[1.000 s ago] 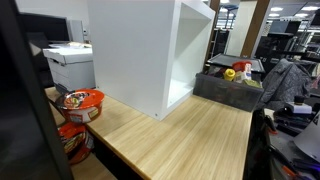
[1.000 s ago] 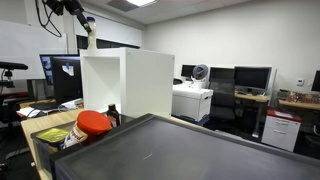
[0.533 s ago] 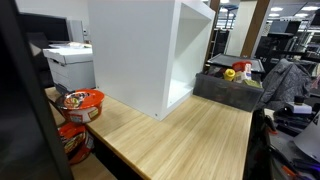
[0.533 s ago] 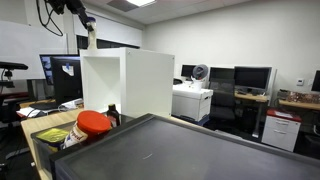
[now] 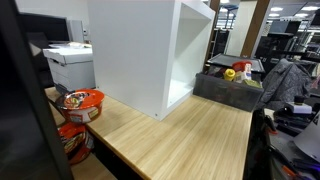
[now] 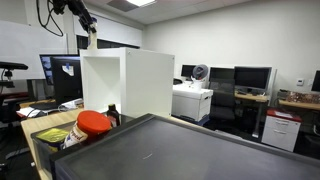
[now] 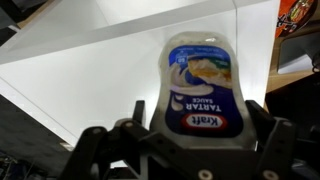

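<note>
Between the black, blocky fingers of the tool (image 7: 196,108), which stand apart on either side without visibly pressing, sits a glossy, rounded plastic tartar sauce bottle (image 7: 205,75) with a blue label. Beyond it lies the smooth, flat top of a white box (image 7: 90,70). In an exterior view the bottle is upright at the top of that cube-shaped box, which rests on a wood-grain table (image 5: 190,140). Nothing has visibly shifted since half a second ago.
</note>
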Controlling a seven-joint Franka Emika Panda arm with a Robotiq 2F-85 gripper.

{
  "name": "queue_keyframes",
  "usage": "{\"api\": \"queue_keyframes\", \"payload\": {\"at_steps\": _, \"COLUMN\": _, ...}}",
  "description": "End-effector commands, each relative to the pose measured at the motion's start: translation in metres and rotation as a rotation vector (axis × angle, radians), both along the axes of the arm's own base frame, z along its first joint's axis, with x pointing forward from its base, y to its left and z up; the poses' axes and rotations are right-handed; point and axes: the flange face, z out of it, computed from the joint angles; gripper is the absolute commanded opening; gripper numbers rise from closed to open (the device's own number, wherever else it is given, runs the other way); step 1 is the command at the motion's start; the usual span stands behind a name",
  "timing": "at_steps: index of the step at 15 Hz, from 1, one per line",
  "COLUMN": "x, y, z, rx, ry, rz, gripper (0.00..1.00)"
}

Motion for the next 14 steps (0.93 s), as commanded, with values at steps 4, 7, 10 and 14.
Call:
{"api": "queue_keyframes", "payload": {"at_steps": 4, "x": -0.017, "y": -0.003, "z": -0.005, "rx": 0.004, "ry": -0.002, "rz": 0.1, "gripper": 0.6}}
{"api": "queue_keyframes", "payload": {"at_steps": 7, "x": -0.023, "y": -0.004, "z": -0.003, "rx": 0.004, "ry": -0.018, "rz": 0.099, "gripper": 0.58}}
{"api": "queue_keyframes", "payload": {"at_steps": 10, "x": -0.031, "y": -0.006, "z": 0.001, "rx": 0.015, "ry": -0.028, "rz": 0.092, "gripper": 0.58}}
{"api": "queue_keyframes", "payload": {"at_steps": 14, "x": -0.038, "y": -0.008, "z": 0.002, "rx": 0.023, "ry": -0.03, "rz": 0.077, "gripper": 0.58}}
